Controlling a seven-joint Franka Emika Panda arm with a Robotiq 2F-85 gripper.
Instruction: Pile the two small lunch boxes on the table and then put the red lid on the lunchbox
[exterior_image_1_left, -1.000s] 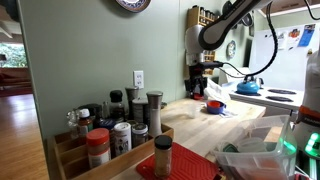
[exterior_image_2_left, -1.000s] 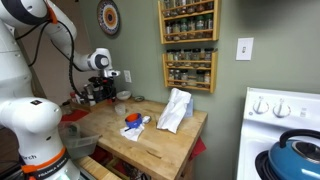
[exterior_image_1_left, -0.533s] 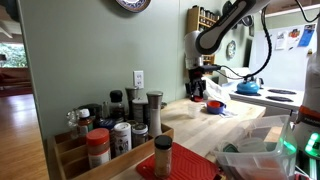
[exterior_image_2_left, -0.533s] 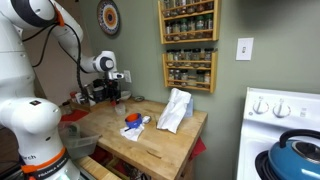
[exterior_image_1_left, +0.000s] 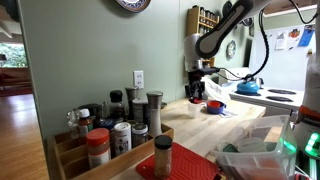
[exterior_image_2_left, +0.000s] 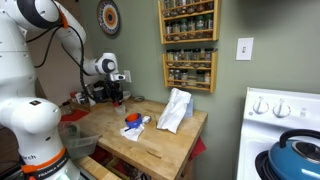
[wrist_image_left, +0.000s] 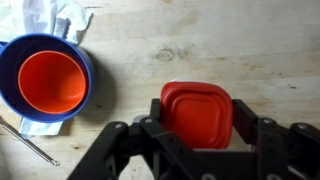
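Note:
In the wrist view the red lid (wrist_image_left: 197, 113), flat with rounded corners, sits between the two black fingers of my gripper (wrist_image_left: 200, 112), which press its left and right edges. The lid hangs above the pale wooden table (wrist_image_left: 200, 40). To the left, a smaller red lunch box (wrist_image_left: 52, 80) rests inside a blue one (wrist_image_left: 12, 75). In both exterior views the gripper (exterior_image_2_left: 116, 92) (exterior_image_1_left: 197, 88) hovers over the table's far end, a short way from the stacked boxes (exterior_image_2_left: 131, 120) (exterior_image_1_left: 213, 104).
A white cloth (wrist_image_left: 55, 18) (exterior_image_2_left: 175, 108) lies beside the boxes, and a thin metal utensil (wrist_image_left: 30, 145) lies near the blue one. Spice jars (exterior_image_1_left: 120, 125) crowd one table end. A blue kettle (exterior_image_2_left: 298, 155) stands on the stove.
The arm has shifted a little sideways over the table with the lid between its fingers. The jaws stand as wide as before.

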